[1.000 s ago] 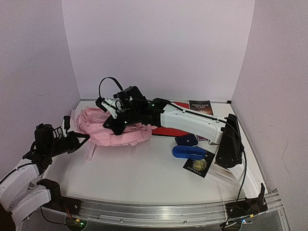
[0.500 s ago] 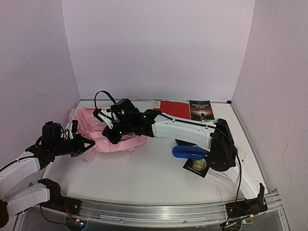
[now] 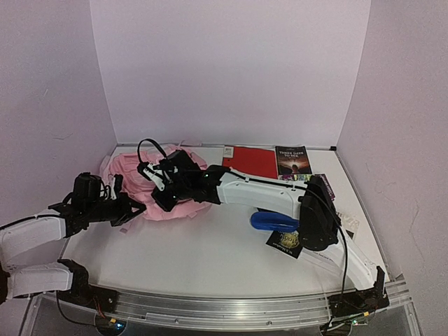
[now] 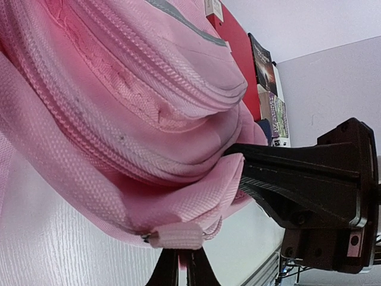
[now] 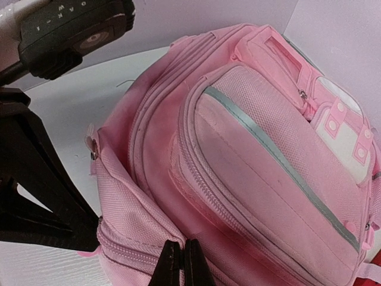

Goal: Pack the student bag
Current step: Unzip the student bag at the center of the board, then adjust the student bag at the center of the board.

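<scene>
**A:** Where is the backpack [image 3: 119, 175]?

**B:** It lies in a soft heap at the back left of the table [image 3: 210, 259], close to the left wall. Both arms meet over it.

**A:** What is the left gripper [image 4: 183, 265] doing?

**B:** It comes in low from the left. Its fingers are pressed together at the bag's near lower edge, with a sliver of pink fabric pinched between them. A white zip pull [image 4: 176, 236] sits just above the fingertips.

**A:** And the right gripper [image 5: 180, 259]?

**B:** Its arm reaches across the table from the right. The jaws are closed tight on the pink cloth of the bag's side, near the tip of the left one. In the left wrist view the fabric is drawn into a fold where it bites.

**A:** What shows on the bag itself?

**B:** A front pocket crossed by a grey stripe [image 5: 268, 155], white patches [image 5: 342, 134] with small pink squares, and several rows of zips.

**A:** What else is on the table?

**B:** A red folder [image 3: 253, 159] and a dark book [image 3: 292, 159] lie flat by the back wall, to the right of the bag. Nearer, by the right arm's elbow, there is a blue object [image 3: 274, 222]. What it is cannot be told. A black booklet with a gold seal [image 3: 287, 241] lies just beside it.
</scene>
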`<state>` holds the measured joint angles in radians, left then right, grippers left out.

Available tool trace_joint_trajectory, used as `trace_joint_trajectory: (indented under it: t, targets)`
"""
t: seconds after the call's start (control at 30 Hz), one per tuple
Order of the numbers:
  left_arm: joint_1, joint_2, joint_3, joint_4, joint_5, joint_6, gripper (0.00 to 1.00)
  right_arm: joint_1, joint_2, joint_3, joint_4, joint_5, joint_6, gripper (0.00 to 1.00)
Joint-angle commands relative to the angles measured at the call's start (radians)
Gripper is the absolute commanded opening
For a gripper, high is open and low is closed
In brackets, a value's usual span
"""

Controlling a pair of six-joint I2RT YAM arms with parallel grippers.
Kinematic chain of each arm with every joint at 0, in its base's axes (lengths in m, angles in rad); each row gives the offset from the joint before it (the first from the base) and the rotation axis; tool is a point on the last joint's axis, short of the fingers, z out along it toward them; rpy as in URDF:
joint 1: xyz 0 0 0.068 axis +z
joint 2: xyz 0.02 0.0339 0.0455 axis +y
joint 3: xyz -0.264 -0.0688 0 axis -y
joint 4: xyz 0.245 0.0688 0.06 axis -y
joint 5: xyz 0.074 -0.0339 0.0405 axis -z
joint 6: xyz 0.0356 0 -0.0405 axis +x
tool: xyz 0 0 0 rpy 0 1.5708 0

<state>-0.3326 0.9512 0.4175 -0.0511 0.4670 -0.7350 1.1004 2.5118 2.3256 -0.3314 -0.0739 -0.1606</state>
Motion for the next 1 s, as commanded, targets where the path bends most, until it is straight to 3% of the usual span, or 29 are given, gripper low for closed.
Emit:
trace_joint_trajectory:
  t: [0.0,0.27,0.37,0.47,0.53,0.67,0.83,0.97]
  targets:
    - [-0.045,-0.007,0.007,0.219,0.144,-0.077,0.01,-0.019,0.008,0.009,0.152,0.074,-0.002,0.00]
    - [-0.115,0.196,0.041,0.301,0.042,-0.134,0.02,-0.018,0.040,0.030,0.152,0.015,0.054,0.00]
    - [-0.123,0.189,0.056,0.253,0.005,-0.105,0.09,-0.031,0.016,-0.029,0.152,-0.036,0.039,0.00]
    - [-0.123,0.115,0.060,0.147,-0.062,-0.061,0.22,-0.058,-0.018,-0.078,0.151,-0.103,0.042,0.01]
    - [-0.123,0.069,0.078,0.069,-0.110,-0.027,0.32,-0.074,-0.038,-0.104,0.150,-0.129,0.038,0.14]
    - [-0.122,0.009,0.142,-0.120,-0.228,0.027,0.50,-0.099,-0.095,-0.146,0.142,-0.179,0.044,0.50]
    - [-0.112,0.052,0.278,-0.302,-0.413,0.066,0.71,-0.100,-0.207,-0.251,0.118,-0.196,0.077,0.70]
    - [-0.053,0.184,0.378,-0.325,-0.488,0.125,0.75,-0.101,-0.289,-0.386,0.114,-0.212,0.129,0.73]
